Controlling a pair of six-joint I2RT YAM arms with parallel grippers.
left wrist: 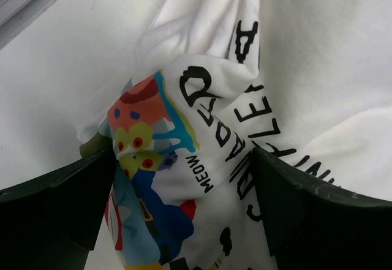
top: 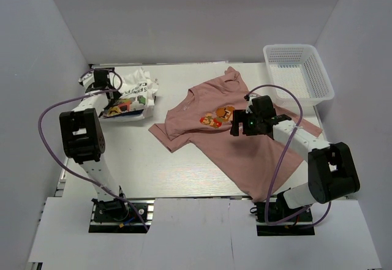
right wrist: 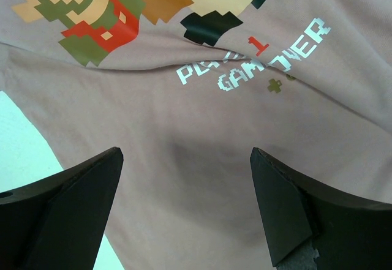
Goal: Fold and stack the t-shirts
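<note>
The white t-shirt lies crumpled at the table's back left, its cartoon print and dark lettering showing. My left gripper is at its left edge. In the left wrist view the jaws stand wide open with a bunched fold of the white shirt between them. The dusty-pink t-shirt lies spread out, slightly wrinkled, across the middle and right of the table. My right gripper hovers over its chest, open and empty, with the pixel print and white text of the pink shirt just ahead.
A white plastic mesh basket stands at the back right corner. White walls close in the table on the left, back and right. Bare tabletop lies between the arms in front of the shirts.
</note>
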